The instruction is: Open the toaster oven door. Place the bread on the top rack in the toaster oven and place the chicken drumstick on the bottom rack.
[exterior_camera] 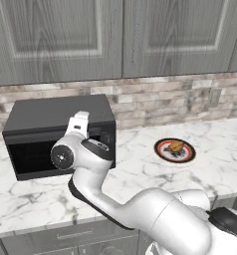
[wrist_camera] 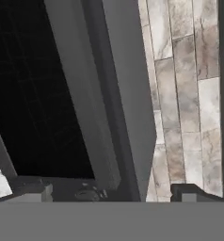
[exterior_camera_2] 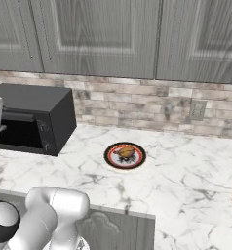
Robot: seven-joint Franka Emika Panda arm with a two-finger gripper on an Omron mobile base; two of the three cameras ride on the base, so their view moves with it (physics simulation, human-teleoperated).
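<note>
Toaster oven (exterior_camera: pixel 58 132) sits at about ten o'clock on the marble counter (exterior_camera: pixel 140 172), against the brick wall (exterior_camera: pixel 165 97), its dark front facing out. Nearest, the gripper (wrist_camera: pixel 111 190) is up close to the oven's front edge, its fingers (wrist_camera: pixel 191 192) spread wide apart and holding nothing. Farther right on the counter, at about two o'clock, a round plate (exterior_camera_2: pixel 109 157) carries the bread (exterior_camera_2: pixel 126 152) and chicken drumstick, too small to tell apart. Grey cabinets (exterior_camera_2: pixel 108 34) hang above.

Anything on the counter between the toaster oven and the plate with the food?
No. Bare marble counter separates the toaster oven from the plate, seen in both base views.
</note>
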